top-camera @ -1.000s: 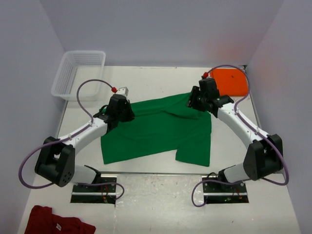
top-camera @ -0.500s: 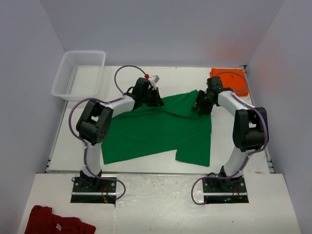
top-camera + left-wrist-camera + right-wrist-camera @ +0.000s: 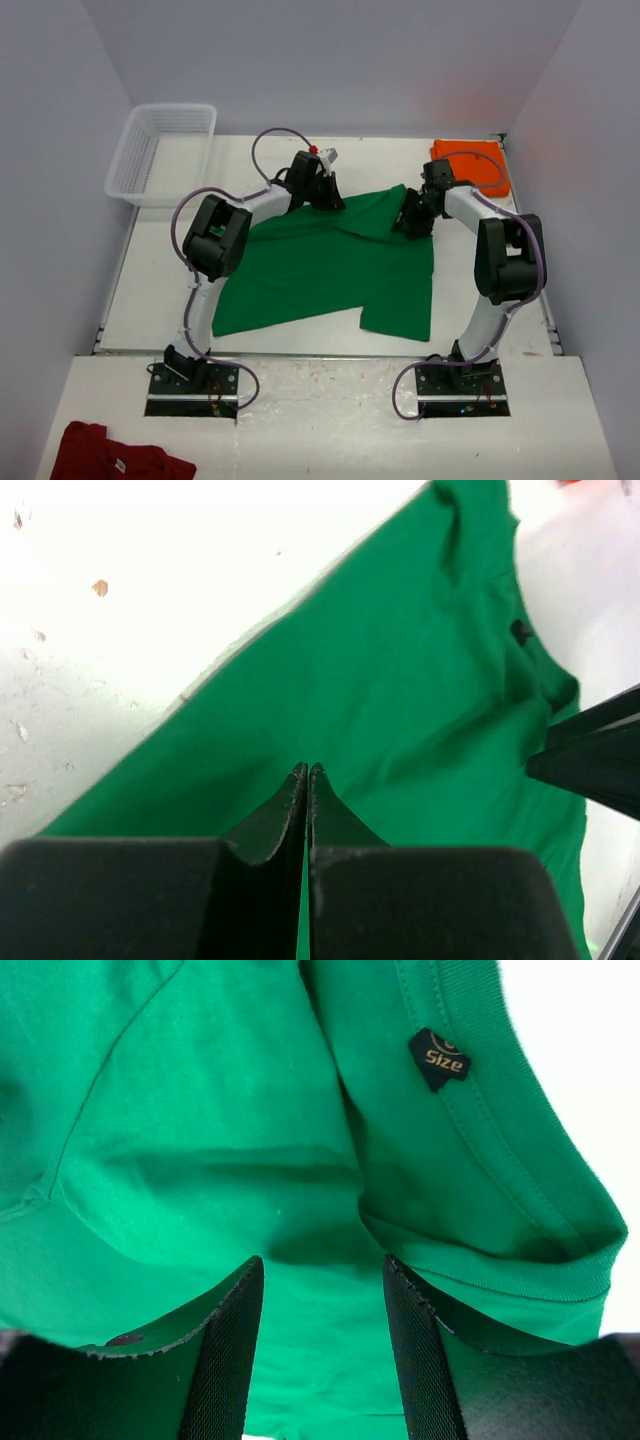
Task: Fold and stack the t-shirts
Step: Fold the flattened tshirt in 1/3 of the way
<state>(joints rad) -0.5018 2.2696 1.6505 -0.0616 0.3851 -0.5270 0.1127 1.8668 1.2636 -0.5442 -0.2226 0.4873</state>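
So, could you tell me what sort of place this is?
Probably a robotics lab test cell: plain white walls box in a white table, the left arm and right arm are bolted at its near edge, and the props include a green t-shirt, an orange item and a plastic basket.

Two matching arms, left arm (image 3: 215,240) and right arm (image 3: 508,262): white tubular links between bulky black joint housings, each rising from a black base fixed to a metal plate (image 3: 160,400) at the worktop's near edge. A thin purple cable (image 3: 268,134) runs loosely outside each arm from base to wrist, with a spare loop beside the plate. The left wrist carries a small red cap (image 3: 313,149) next to a pale grey block (image 3: 327,156). Wrist views: jaws matte black, broad at the root, tapering to thin edges; the right pair shows finely toothed rims.
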